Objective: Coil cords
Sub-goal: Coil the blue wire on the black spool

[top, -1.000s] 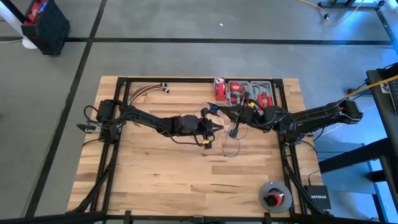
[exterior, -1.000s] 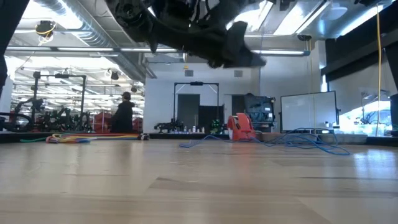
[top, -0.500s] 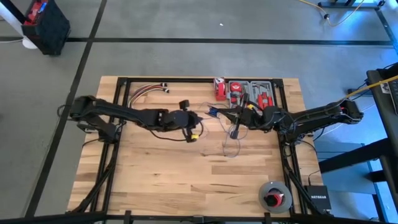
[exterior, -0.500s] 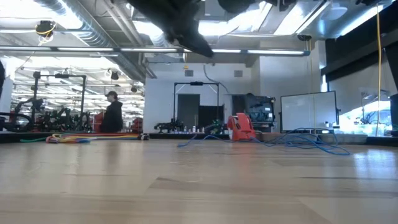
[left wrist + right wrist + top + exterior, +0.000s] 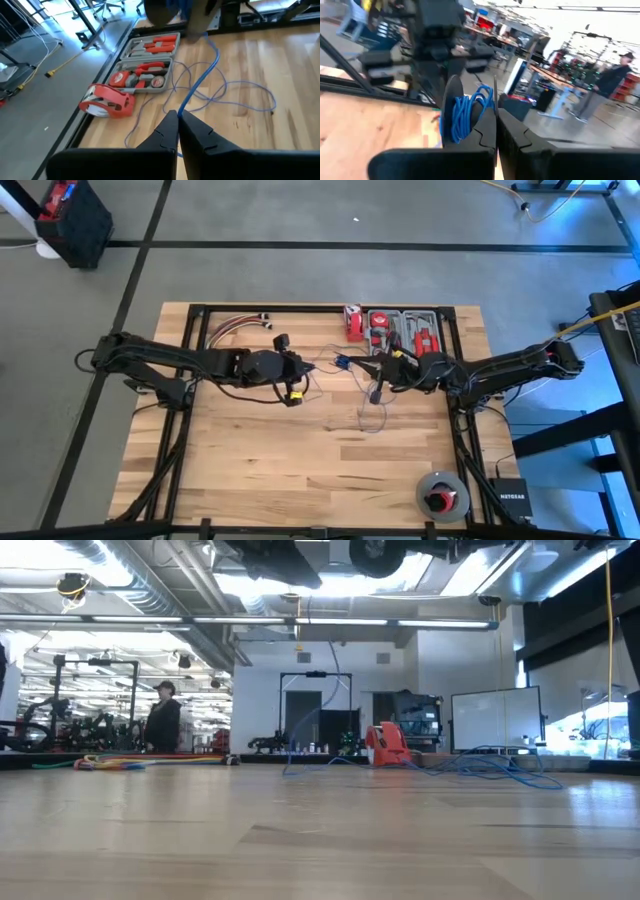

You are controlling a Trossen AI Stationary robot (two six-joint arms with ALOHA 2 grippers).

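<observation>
- High view: left gripper (image 5: 296,383) sits mid-table toward the far edge, right gripper (image 5: 378,385) near the toolbox (image 5: 403,330); cord (image 5: 368,412) strung between them, with a loose loop on the table (image 5: 250,460) below the right gripper.
- Left wrist view: left fingers (image 5: 172,131) pinched together on the blue cord (image 5: 197,85), which runs out from the tips toward loose loops lying beside the toolbox (image 5: 145,70) and red tape roll (image 5: 107,101).
- Right wrist view: right jaws closed, holding a bundle of blue coils (image 5: 470,116) wound on that gripper.
- Low view: cord (image 5: 480,765) partly lifted, the rest sprawled on the tabletop; person (image 5: 160,725) far back in the room, not involved.
- Step, by my read: pulling slack to wrap another turn onto the right-hand bundle.
- Do it well: keep light tension so the strand doesn't slip from the left pinch; lay turns beside each other, not crossed.
- Risk: loose loops may snag the toolbox or tape roll; lift them clear first.
</observation>
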